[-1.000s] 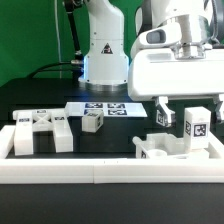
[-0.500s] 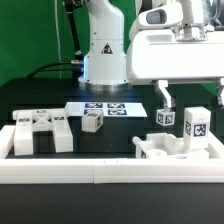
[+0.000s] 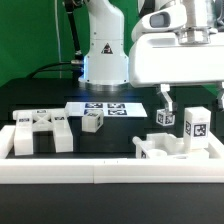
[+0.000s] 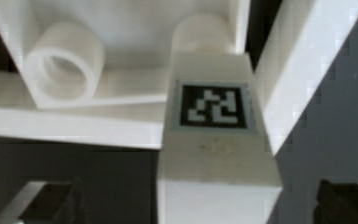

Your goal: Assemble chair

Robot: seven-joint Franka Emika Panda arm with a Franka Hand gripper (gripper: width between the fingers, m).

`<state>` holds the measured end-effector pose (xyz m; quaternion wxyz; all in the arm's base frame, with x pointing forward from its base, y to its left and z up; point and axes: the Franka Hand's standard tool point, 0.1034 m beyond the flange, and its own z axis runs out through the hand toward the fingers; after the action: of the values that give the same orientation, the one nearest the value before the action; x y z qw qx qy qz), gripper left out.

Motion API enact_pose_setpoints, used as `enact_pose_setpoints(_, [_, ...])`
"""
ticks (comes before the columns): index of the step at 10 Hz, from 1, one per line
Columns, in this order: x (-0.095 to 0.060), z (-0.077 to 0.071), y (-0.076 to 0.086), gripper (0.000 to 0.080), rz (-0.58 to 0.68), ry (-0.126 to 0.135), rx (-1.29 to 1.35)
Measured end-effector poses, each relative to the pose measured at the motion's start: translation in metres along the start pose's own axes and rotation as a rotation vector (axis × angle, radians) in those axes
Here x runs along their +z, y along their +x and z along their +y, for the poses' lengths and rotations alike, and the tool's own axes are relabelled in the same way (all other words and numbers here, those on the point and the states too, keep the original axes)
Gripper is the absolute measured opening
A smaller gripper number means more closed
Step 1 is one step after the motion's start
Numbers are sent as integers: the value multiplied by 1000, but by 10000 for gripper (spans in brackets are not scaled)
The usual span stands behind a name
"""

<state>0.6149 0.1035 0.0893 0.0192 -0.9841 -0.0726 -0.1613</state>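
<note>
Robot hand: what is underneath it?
A tall white post with a black-and-white tag stands below the open hand, beside a smaller tagged block. The post hides the spot it stands on, so that cannot be seen.

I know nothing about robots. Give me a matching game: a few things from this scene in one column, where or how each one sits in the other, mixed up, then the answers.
Things
1. marker board
2. cross-shaped piece
3. tall post
4. gripper

Places
A. upright, at the exterior view's right
B. open, above the tall post
C. flat, just in front of the robot's base
D. at the exterior view's left, near the white rail

Pairs: 1-C, 2-D, 3-A, 4-B
</note>
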Motion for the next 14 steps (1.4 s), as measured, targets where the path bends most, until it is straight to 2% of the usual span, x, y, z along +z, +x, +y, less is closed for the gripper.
enact_pose_setpoints(4, [3, -2, -3, 649, -294, 29, 6])
enact_pose_setpoints(8, [6, -1, 0, 649, -288, 28, 4])
enact_pose_setpoints(10, [6, -2, 0, 397, -289, 28, 7])
enact_pose_setpoints(11, [6, -2, 0, 397, -289, 26, 22])
enact_pose_setpoints(12, [7, -2, 0, 289, -289, 26, 21])
enact_pose_setpoints(14, [7, -3, 0, 289, -291, 13, 114])
